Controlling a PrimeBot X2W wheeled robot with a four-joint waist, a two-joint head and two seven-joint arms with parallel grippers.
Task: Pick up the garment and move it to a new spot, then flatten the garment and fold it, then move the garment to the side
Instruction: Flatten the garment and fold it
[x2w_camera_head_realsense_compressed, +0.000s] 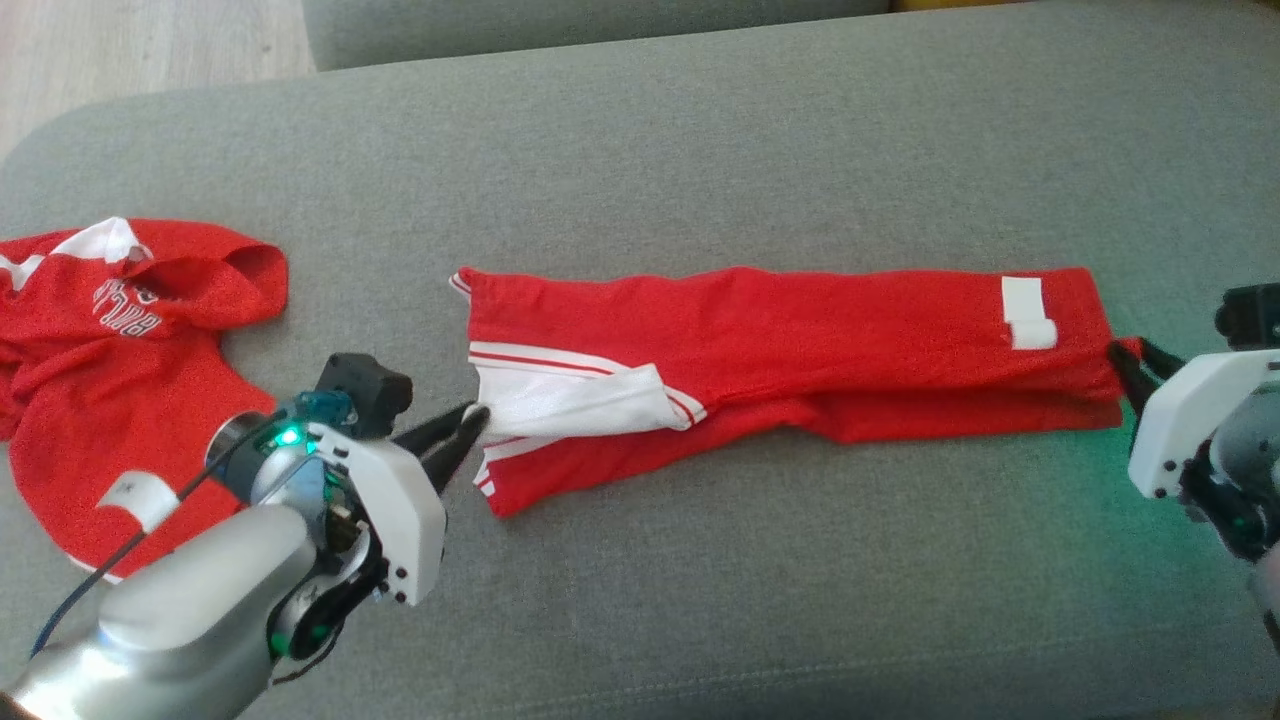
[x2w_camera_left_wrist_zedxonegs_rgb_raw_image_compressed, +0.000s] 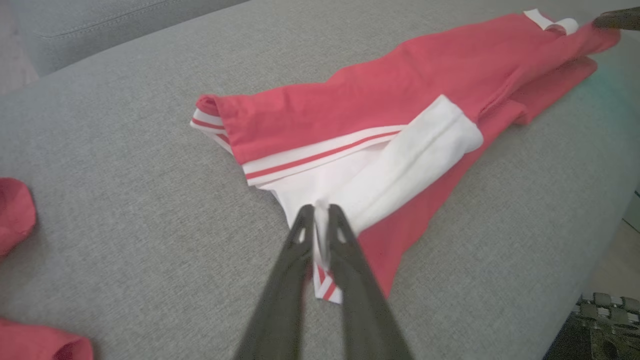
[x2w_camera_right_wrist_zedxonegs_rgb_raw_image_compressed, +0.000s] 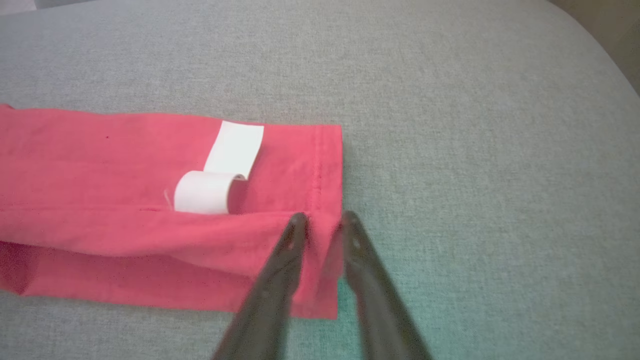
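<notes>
The garment (x2w_camera_head_realsense_compressed: 800, 330) lies stretched across the cushion's (x2w_camera_head_realsense_compressed: 700, 150) middle. The left gripper (x2w_camera_head_realsense_compressed: 472, 424), arm low and angled inward, clamps its white hem (x2w_camera_head_realsense_compressed: 560, 400); the right gripper (x2w_camera_head_realsense_compressed: 1122, 356) pinches the opposite red end.

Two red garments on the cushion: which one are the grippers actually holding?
The long red garment with white trim, stretched out: left gripper pinches its white end, right gripper its hem. The lettered red jersey lies crumpled, ungripped.

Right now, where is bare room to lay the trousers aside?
Bare: the wide cushion stretch beyond the red trousers, and the near-side strip. Crowded: the left end, where the red shirt lies by the left hand.
</notes>
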